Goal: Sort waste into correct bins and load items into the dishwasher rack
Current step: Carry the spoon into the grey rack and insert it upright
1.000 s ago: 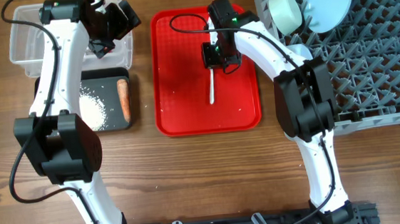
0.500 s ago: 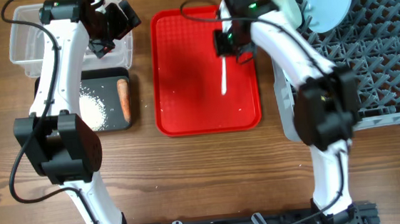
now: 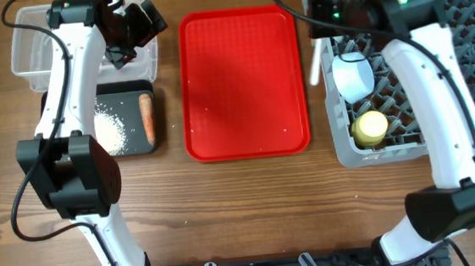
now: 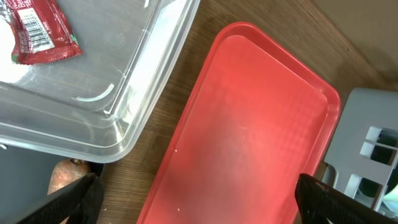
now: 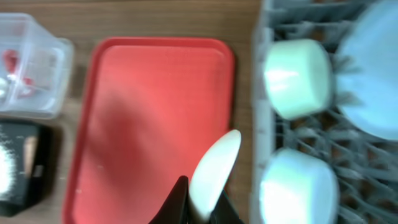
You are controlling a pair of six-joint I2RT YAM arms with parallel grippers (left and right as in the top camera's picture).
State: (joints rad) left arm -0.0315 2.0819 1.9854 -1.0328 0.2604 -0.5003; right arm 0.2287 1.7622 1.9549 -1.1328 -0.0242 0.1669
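From overhead we look straight down on the whole desk (image 3: 251, 200), our left wrist view close above the clear tub (image 4: 112, 68) and red tray (image 4: 249, 143), our right wrist view higher, blurred, sharing both.

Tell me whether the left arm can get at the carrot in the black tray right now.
Probably yes. The left gripper is open and empty over the clear tub, and the carrot lies uncovered in the black tray close by, with nothing on top of it.
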